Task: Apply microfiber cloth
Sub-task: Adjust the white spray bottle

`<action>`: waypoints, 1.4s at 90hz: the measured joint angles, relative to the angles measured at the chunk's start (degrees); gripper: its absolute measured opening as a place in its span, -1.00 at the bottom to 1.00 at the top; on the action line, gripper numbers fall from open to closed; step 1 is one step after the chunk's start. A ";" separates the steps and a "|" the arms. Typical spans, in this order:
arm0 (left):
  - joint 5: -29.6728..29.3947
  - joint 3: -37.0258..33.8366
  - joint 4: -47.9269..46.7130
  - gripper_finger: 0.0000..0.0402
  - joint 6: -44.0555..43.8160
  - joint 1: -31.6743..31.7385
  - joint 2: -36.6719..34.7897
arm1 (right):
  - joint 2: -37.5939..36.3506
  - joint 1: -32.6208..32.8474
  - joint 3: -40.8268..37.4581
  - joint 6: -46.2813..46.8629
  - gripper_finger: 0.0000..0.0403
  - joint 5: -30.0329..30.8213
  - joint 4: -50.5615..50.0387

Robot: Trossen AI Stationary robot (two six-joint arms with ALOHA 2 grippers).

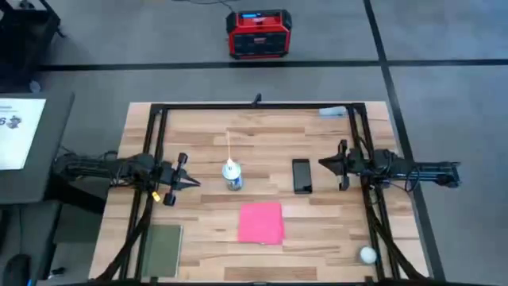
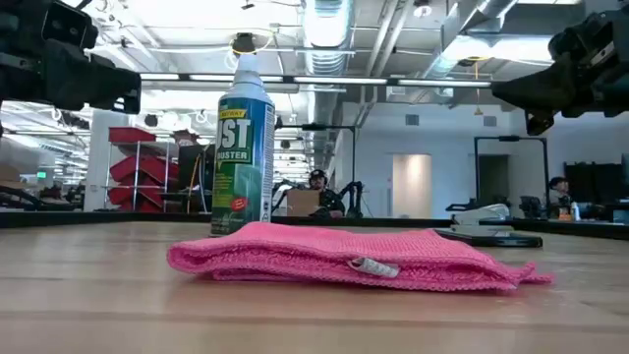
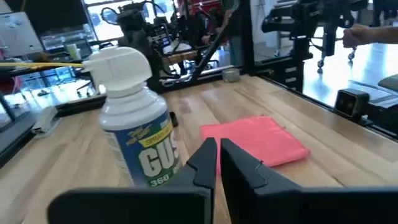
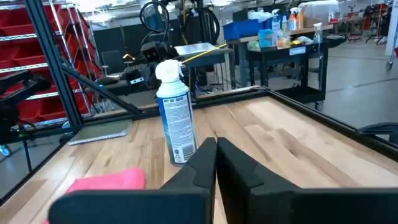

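Pink cloth: the bright pink microfiber cloth lies folded flat on the pale wooden tabletop, toward 6 o'clock of the tabletop's middle, touched by neither gripper; from the low view a small white tag shows at its near edge.
Spray can: a white-capped aerosol duster can with a blue and green label stands upright just off the cloth's 11 o'clock, a thin yellowish straw reaching from its nozzle toward 12 o'clock.
Phone: a black rectangular phone lies flat at the cloth's 1 o'clock, apart from it.
Left gripper: the left gripper hovers at 9 o'clock of the can, near it, and its dark fingers are pressed together with nothing between them.
Right gripper: the right gripper hangs at 3 o'clock of the phone, just beside it, fingers likewise closed together and empty.
Green pad: a dull green rectangular pad sits at the tabletop's 7 o'clock corner, well apart from the cloth.
Round container: a small round container with a pale top rests near the 5 o'clock corner.
Beyond the tabletop: a red and black box stands on the grey floor at 12 o'clock.
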 joint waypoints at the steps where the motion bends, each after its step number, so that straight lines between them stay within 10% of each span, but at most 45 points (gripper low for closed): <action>1: -0.02 -0.01 0.14 -1.00 -0.62 0.01 -0.01 | 0.00 0.01 -0.01 0.00 -1.00 0.01 0.00; 39: -8.68 0.10 3.69 -0.97 -16.83 0.46 1.16 | -0.02 0.02 -0.01 0.00 -1.00 0.02 0.00; 66: -22.17 0.13 2.41 -0.53 -11.49 4.14 5.79 | -0.02 -0.42 -0.02 -4.09 -1.00 0.50 0.22; 126: -3.93 1.31 28.61 -0.83 -5.08 25.24 29.49 | -0.01 -0.23 0.00 2.84 -1.00 0.55 1.41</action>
